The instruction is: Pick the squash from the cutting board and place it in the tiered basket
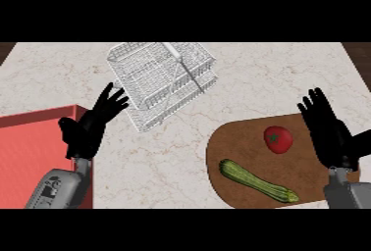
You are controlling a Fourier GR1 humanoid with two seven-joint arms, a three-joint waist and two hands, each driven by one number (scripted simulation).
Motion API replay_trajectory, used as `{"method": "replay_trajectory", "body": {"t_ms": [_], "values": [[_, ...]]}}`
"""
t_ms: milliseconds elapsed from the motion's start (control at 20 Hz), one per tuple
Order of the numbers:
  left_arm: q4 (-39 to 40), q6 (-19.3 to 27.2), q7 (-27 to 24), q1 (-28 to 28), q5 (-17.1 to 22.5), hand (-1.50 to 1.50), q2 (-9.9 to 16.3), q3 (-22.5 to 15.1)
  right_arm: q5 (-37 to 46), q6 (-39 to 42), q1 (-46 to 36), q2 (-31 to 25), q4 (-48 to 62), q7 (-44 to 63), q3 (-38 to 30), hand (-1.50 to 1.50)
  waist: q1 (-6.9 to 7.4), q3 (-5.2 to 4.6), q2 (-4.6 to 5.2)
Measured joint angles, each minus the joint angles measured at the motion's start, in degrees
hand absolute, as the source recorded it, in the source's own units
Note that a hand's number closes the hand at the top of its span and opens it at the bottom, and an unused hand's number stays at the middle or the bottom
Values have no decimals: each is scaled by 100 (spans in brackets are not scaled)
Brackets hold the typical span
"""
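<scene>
So, the squash lies untouched at the near edge of the cutting board, with a tomato just behind it. My right hand hovers beside the squash, fingers straight, holding nothing; I should lower across its middle. My left hand rests open, far from the squash, near the tiered basket.
</scene>
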Motion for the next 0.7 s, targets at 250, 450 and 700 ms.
{"method": "replay_trajectory", "body": {"t_ms": [250, 450, 700], "values": [[-176, -71, 123, 36, 146, 0, 94, 65, -230, 1527, -398, 74, -842, -273, 907, 150, 222, 105, -166], [-179, -186, 305, 187, 338, 0, 244, 256, 715, 2057, -430, -407, -1469, -566, 1527, -150, 176, 68, -227], [-495, -418, 495, 533, 529, 0, 502, 488, 1434, 2509, 402, -647, -1820, -1462, 1932, -150, 59, 68, -154]]}}
